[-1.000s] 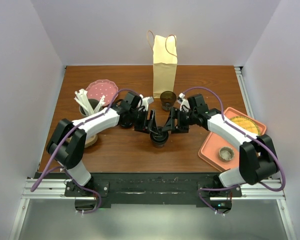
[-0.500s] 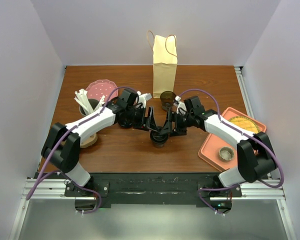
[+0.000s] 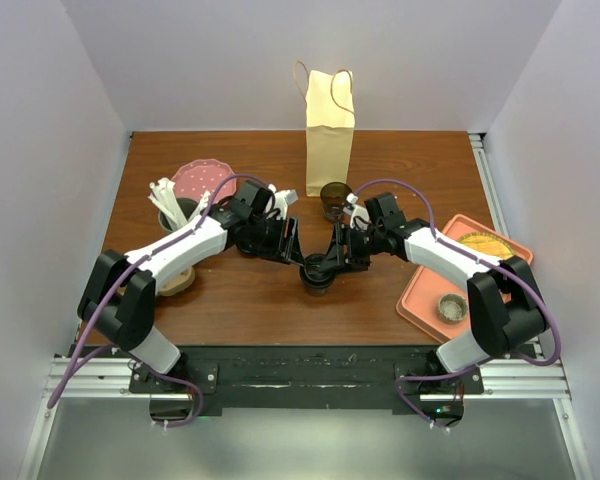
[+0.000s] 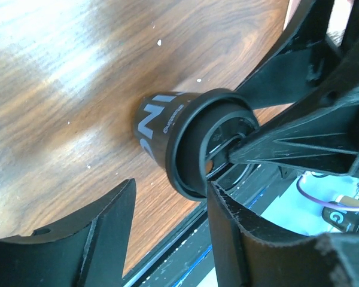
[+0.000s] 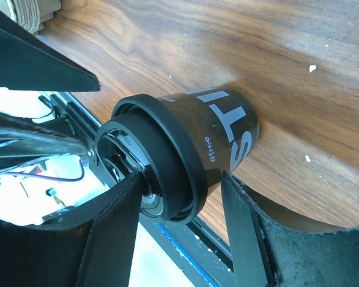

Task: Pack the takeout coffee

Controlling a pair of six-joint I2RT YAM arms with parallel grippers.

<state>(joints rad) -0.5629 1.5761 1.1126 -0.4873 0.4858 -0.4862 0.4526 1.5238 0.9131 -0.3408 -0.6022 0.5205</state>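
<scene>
Upright, near the middle of the table, slightly toward its near edge: coffee cup with lid on. For the left gripper: half-wide, one finger at the lid rim, the other clear of the wall. For the right gripper: close astride lid and wall; cannot tell whether pinching.

pink plate by utensil cup back-left; orange tray right.

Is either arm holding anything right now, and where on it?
The left gripper and right gripper straddle the takeout coffee at its lid; whether either is clamped cannot be told.
</scene>
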